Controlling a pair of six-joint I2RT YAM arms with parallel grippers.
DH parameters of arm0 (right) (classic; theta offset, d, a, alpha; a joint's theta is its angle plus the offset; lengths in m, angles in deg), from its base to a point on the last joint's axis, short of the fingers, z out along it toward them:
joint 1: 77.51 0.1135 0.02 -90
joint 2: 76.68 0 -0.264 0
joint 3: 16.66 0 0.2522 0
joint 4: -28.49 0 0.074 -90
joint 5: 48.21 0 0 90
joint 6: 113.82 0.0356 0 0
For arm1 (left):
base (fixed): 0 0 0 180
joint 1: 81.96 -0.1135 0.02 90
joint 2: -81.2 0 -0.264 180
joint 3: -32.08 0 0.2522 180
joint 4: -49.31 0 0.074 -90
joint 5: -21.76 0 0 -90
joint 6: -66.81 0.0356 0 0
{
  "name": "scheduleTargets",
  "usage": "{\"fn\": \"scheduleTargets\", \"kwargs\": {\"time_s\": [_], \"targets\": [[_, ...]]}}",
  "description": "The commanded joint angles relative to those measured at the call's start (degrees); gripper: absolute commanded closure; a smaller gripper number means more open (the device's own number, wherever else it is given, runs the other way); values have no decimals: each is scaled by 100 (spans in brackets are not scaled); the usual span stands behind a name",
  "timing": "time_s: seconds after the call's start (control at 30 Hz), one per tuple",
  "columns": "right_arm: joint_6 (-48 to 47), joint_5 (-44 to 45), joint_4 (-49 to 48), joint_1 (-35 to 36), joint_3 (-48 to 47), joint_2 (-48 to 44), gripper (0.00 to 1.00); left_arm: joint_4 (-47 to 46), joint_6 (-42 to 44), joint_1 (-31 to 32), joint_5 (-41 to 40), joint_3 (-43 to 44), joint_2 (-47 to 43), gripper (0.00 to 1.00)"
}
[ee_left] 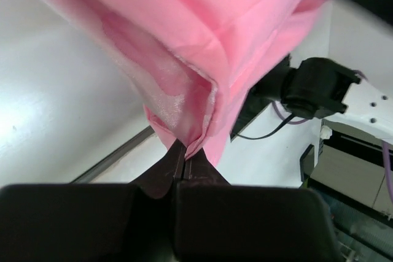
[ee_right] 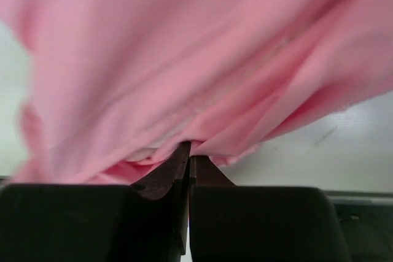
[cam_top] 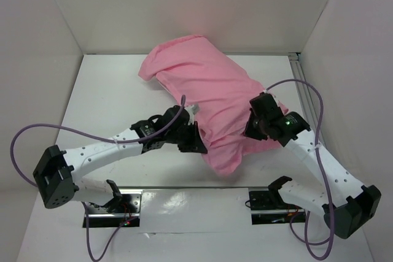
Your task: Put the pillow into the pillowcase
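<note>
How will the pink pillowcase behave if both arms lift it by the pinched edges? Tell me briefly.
Probably floppy: the pillowcase drapes in folds from the right gripper. Likely slippery, given the sheen near the left gripper. Its plump far end suggests bulk that may sag.

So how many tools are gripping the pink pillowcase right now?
2. The left tool pinches the pillowcase at its near-left edge; the right tool pinches its near-right side. No other tool is in view.

Bright, even overhead light; soft shadows; glare on table [cam_top: 116, 96]; right wrist cam blurry close-up.
</note>
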Motion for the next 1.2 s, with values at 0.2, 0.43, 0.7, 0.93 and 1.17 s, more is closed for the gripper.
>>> {"fn": "scheduleTargets", "kwargs": {"time_s": [0.2,0.43,0.7,0.93,1.17], "targets": [[-425,1061,-723,-45,-1984,-683,100,-39,-365,509,85,-627,-264,100],[22,1368,1068,-98,-1316,-61,42,844,162,642,-98,-5,-228,42],[-398,1431,692,-98,-1825,-10,43,1280,716,-885,-2297,533,-414,13],[-12,1906,526,746,-1283,862,8,278,988,-2433,-1296,1041,838,8],[-363,914,-493,-527,-500,705,8,93,1025,-2549,-812,2263,2617,7]]}}
